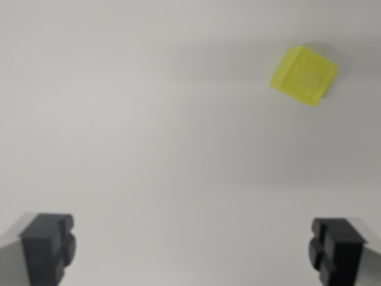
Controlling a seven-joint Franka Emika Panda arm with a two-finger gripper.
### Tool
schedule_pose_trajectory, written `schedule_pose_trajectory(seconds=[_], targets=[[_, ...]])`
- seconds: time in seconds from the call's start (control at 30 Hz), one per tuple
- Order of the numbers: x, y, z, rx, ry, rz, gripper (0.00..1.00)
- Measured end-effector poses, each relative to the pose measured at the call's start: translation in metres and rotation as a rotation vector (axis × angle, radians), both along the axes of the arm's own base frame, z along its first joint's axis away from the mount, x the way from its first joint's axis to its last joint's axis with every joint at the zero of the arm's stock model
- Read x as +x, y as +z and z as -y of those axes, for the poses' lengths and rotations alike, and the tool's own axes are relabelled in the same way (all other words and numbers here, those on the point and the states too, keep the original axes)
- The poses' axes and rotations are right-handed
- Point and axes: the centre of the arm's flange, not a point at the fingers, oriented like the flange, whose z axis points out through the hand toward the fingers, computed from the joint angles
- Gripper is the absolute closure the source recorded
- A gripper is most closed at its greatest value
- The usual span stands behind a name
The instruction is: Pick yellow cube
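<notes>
The yellow cube [303, 75] is seen on the white counter [149, 131]. The pincer [191, 250] is held wide open, and nothing is gripped.

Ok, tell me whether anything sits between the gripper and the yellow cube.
Nothing visible does. The yellow cube lies alone on the bare white surface toward the wrist view's upper right. The gripper is open, its fingers at the bottom corners, and only plain surface shows between them and the cube.
</notes>
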Motion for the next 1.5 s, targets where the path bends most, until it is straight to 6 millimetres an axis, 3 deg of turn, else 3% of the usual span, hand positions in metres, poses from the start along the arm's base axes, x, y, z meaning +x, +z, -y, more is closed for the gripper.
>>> schedule_pose_trajectory(seconds=[0.3,1.5], targets=[[0.001,-0.004,0.003,0.0,-0.012,-0.002,0.0],[0.011,-0.063,0.031,0.001,-0.116,-0.012,0.0]])
